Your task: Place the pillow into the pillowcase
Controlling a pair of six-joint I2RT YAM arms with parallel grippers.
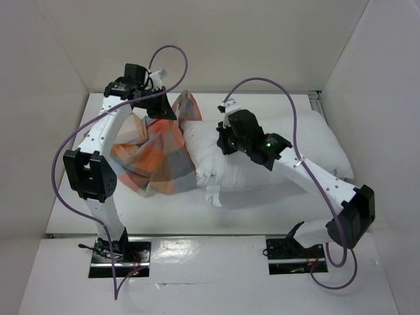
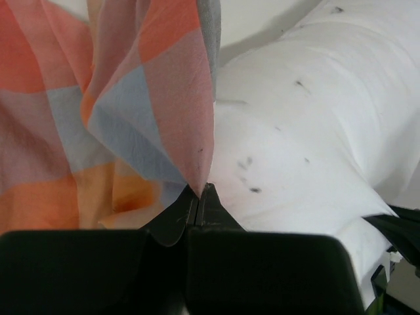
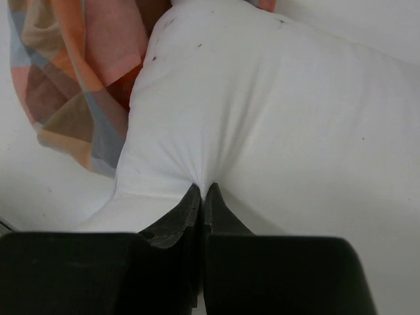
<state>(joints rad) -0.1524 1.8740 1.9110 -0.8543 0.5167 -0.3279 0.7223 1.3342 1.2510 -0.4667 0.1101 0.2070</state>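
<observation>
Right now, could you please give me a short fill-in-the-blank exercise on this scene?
1. The left tool pinches the checked ____.
2. The right tool pinches the plain white ____.
3. Both tools are ____, not open.

Missing words: pillowcase; pillow; shut.

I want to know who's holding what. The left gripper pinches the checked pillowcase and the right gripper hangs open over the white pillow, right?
Not quite. The right gripper is shut, pinching the pillow; the right wrist view shows it. The left gripper does pinch the pillowcase.
</observation>
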